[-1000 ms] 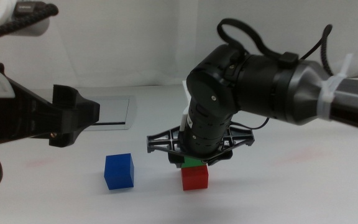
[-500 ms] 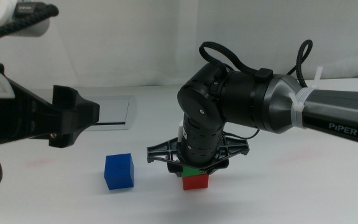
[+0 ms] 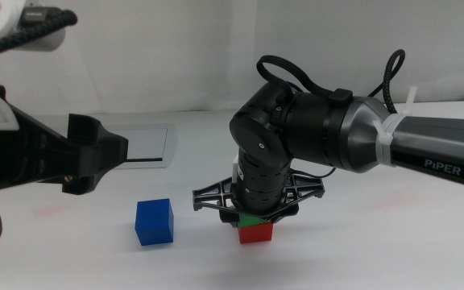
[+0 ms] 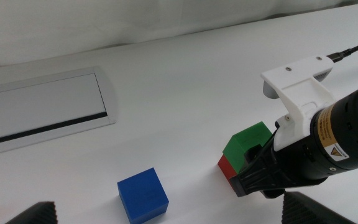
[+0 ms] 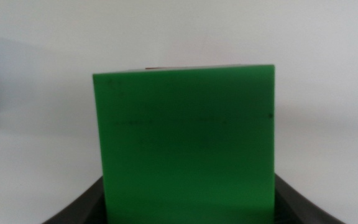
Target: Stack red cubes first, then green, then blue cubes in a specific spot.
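Right arm (image 3: 353,141): glossy black rounded joint housings, grey metallic collar, dark forearm tube with white "PiPER" lettering. Black cable loops over the top of the wrist, white zip tie cinched round the collar. Right gripper (image 3: 256,211): black, with a lattice-style cross bracket sticking out on both sides. Left wrist view shows a white angular camera bracket (image 4: 300,84) with two small screws, plus a yellow warning label on the black wrist body. Left arm (image 3: 35,153): matte black angular shell, white parts above it, black braided cable at the top
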